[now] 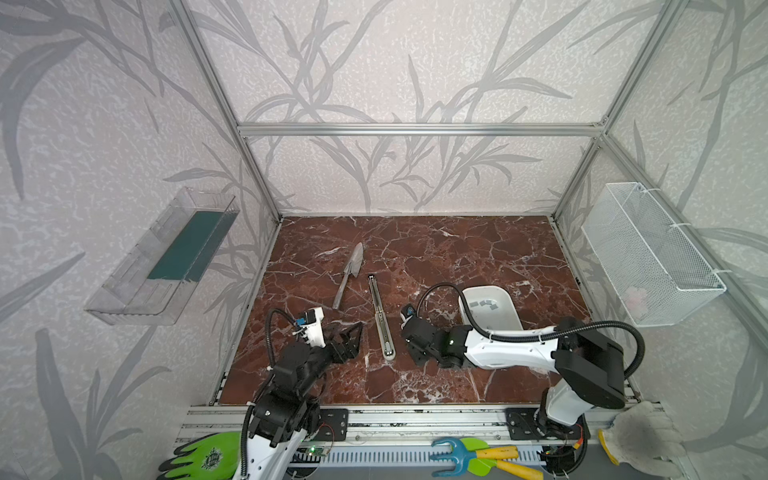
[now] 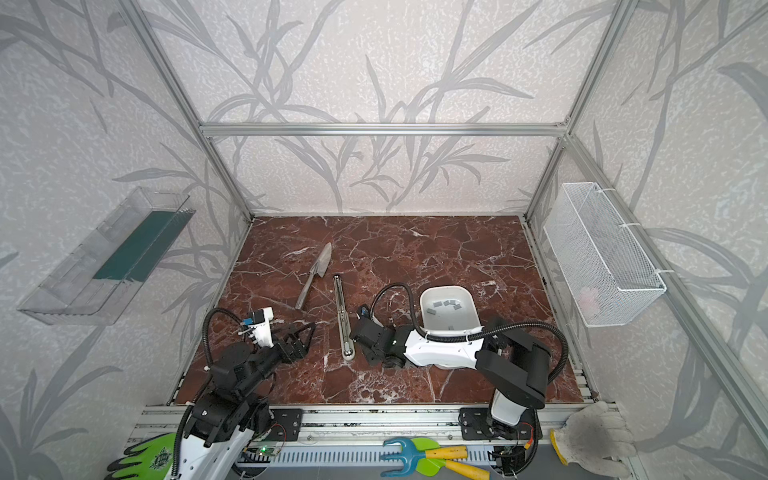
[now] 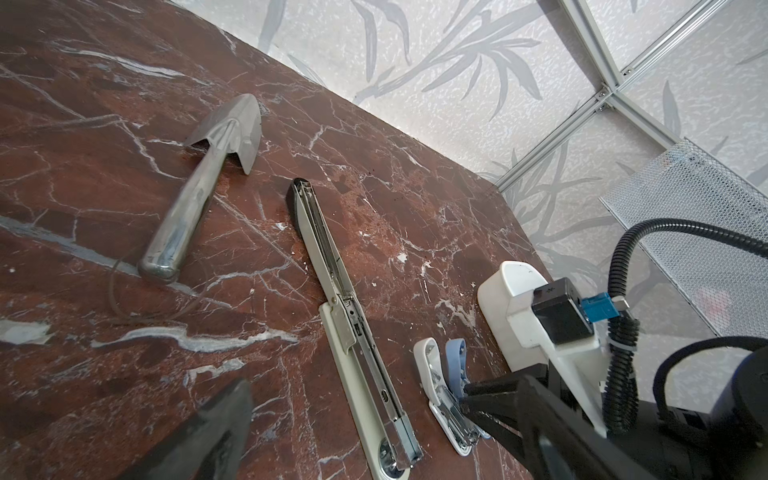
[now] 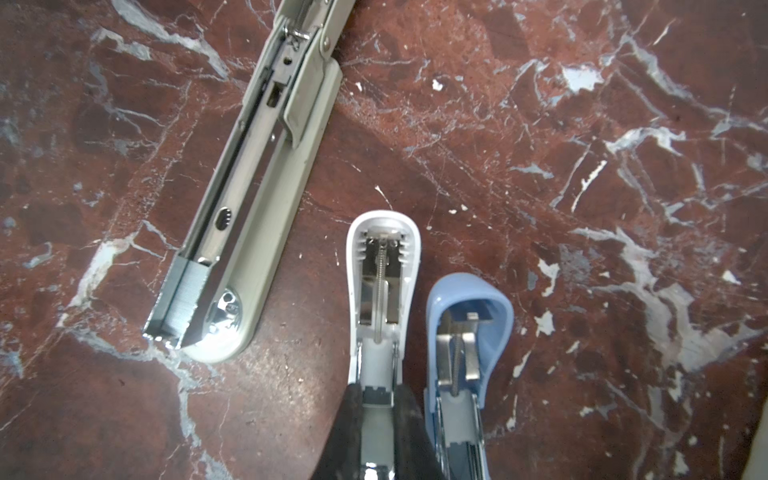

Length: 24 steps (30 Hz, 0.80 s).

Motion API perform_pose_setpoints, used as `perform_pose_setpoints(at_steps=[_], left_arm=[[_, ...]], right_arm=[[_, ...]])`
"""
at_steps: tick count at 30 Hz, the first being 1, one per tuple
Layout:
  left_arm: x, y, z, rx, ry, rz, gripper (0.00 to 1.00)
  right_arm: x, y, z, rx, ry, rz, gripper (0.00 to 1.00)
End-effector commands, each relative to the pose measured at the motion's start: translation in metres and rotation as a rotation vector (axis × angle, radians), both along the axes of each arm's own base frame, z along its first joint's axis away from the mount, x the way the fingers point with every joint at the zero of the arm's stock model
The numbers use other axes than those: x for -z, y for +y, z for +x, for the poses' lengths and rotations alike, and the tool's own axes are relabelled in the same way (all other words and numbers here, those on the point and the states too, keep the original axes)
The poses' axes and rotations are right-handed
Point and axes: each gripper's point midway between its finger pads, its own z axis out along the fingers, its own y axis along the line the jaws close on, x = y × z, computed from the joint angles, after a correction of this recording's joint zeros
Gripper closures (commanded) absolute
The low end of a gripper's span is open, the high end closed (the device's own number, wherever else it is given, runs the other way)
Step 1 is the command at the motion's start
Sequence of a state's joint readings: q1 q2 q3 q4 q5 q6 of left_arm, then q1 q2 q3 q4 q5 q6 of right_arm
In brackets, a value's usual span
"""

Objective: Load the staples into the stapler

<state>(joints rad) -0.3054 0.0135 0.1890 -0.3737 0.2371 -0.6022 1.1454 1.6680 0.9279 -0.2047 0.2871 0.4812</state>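
Note:
A long grey stapler (image 1: 380, 316) lies opened flat mid-table, and a block of staples (image 4: 187, 299) sits at the end of its channel. Two small staplers lie open beside it, one white (image 4: 382, 270) and one blue (image 4: 469, 332). My right gripper (image 4: 378, 399) is shut on the white stapler's rail, low over the table (image 1: 409, 332). More staples (image 1: 484, 304) lie loose in a white tray (image 1: 511, 303) behind my right arm. My left gripper (image 1: 353, 332) is open and holds nothing, just left of the long stapler's near end (image 3: 399, 449).
A metal trowel (image 1: 349, 274) lies left of the long stapler. A wire basket (image 1: 652, 253) hangs on the right wall and a clear bin (image 1: 166, 257) on the left wall. Gloves and garden tools (image 1: 478, 457) lie beyond the front rail.

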Motion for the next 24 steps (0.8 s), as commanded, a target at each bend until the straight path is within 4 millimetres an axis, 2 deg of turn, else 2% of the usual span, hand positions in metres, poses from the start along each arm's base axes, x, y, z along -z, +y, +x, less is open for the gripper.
perform_pose_setpoints(at_steps=[1, 24], left_arm=[[-0.0007, 0.0006, -0.0004, -0.002, -0.003, 0.008, 0.01], [-0.0001, 0.0008, -0.0003, -0.004, -0.002, 0.007, 0.01]], right_arm=[[0.0014, 0.0008, 0.0017, 0.011, 0.001, 0.006, 0.91], [0.0056, 0.0033, 0.0027, 0.011, 0.008, -0.008, 0.91]])
